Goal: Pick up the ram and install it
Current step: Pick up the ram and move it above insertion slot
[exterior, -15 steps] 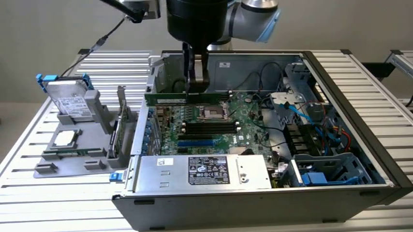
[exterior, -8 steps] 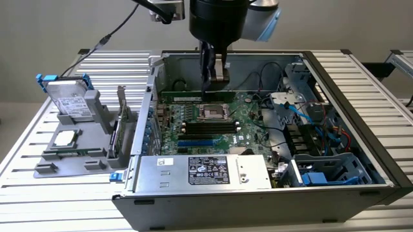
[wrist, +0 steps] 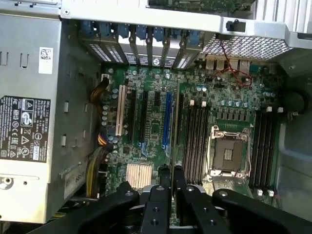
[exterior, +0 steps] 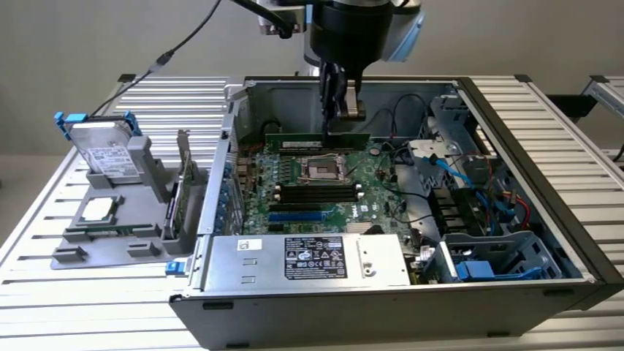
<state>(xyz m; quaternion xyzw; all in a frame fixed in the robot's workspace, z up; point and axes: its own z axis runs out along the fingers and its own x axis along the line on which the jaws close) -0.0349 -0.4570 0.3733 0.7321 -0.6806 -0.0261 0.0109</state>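
Observation:
The ram (exterior: 297,138), a long thin green stick, hangs level above the motherboard (exterior: 375,183) inside the open computer case, over its far edge. My gripper (exterior: 338,124) reaches down from above and is shut on the stick right of its middle. The black memory slots (exterior: 314,194) lie on both sides of the CPU socket (exterior: 322,168). In the wrist view, the black fingers (wrist: 161,195) sit close together over the board, with memory slots (wrist: 195,141) and the CPU socket (wrist: 229,152) beneath.
A power supply (exterior: 312,259) fills the case's front. Drive cages and cables (exterior: 468,183) crowd the exterior view's right side. Outside the case on the exterior view's left, a grey holder (exterior: 107,234) carries a hard drive (exterior: 102,150), a CPU and an upright expansion card (exterior: 183,183).

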